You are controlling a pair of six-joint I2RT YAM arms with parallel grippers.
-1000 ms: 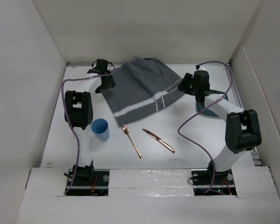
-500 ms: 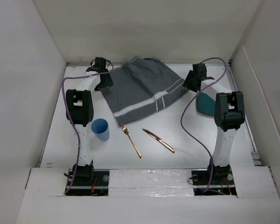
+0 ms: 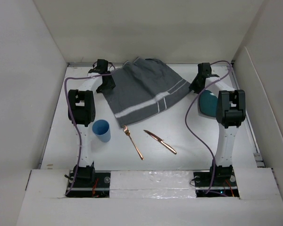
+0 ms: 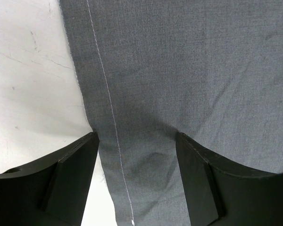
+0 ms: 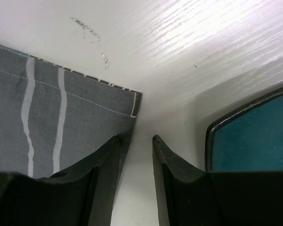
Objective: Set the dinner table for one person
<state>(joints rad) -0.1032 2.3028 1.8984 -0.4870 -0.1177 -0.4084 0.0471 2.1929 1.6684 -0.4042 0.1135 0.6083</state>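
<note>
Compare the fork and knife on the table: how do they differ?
The fork ends in tines at its far tip; the knife has a plain blade there. The fork lies left, nearer the cup; the knife lies right. The fork points steeply away from the arms; the knife slants flatter. Both are copper-coloured and lie flat on the table.

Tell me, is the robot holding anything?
Nothing gripped: left end effector is open over the placemat; right end effector is open at its corner.
</note>
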